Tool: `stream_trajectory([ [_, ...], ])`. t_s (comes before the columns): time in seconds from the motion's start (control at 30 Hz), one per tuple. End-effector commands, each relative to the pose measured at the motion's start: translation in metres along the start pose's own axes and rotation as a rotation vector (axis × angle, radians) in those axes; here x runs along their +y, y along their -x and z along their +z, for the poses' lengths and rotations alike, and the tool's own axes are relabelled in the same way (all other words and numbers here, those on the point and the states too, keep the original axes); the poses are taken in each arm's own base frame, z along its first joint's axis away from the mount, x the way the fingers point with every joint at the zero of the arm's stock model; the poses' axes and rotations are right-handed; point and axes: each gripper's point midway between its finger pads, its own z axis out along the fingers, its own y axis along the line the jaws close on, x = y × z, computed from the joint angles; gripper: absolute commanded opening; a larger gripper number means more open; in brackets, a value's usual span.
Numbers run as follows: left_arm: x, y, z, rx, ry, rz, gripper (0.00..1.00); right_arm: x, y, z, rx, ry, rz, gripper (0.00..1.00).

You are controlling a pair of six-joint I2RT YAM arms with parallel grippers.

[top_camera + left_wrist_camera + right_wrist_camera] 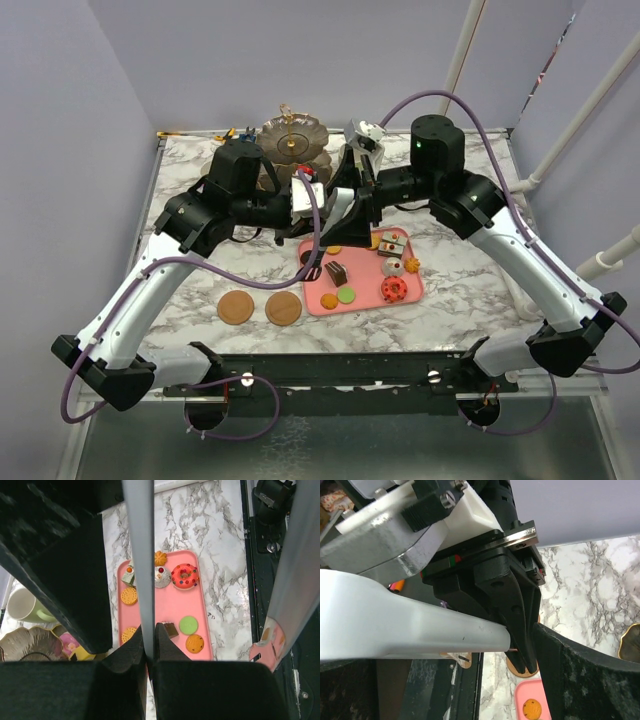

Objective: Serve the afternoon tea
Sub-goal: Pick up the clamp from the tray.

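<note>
Above the flat pink rectangular tray (200, 605), where small, light, rigid toy pastries (184, 576) are best pinched across their sides, both end effectors are crowded together, their openings not discernible, near the dark three-tier scalloped stand (292, 137).

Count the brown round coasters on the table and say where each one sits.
2. One coaster lies on the marble left of the pink tray; the second coaster lies between the first and the tray's near-left corner. More may be hidden under the arms.
</note>
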Motion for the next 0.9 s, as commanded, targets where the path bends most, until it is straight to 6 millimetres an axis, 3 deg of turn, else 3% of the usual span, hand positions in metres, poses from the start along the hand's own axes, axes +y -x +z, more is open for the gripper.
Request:
stream_trajectory([
  [0.0, 0.006, 0.014, -0.004, -0.018, 0.03, 0.049, 0.0, 0.007, 0.014, 0.0, -0.063, -0.018, -0.103, 1.0],
  [0.17, 0.007, 0.014, -0.003, -0.018, 0.031, 0.051, 0.0, 0.003, 0.01, 0.002, -0.06, -0.034, -0.123, 0.99],
  [0.3, 0.007, 0.012, -0.003, -0.013, 0.032, 0.059, 0.0, 0.003, 0.005, 0.004, -0.033, -0.008, -0.114, 0.92],
  [0.43, 0.007, 0.012, -0.004, -0.01, 0.041, 0.079, 0.0, 0.013, 0.003, 0.004, -0.014, 0.046, -0.095, 0.89],
  [0.87, 0.009, 0.019, -0.01, -0.016, 0.064, 0.106, 0.0, 0.014, -0.007, 0.007, 0.06, 0.1, -0.037, 0.79],
])
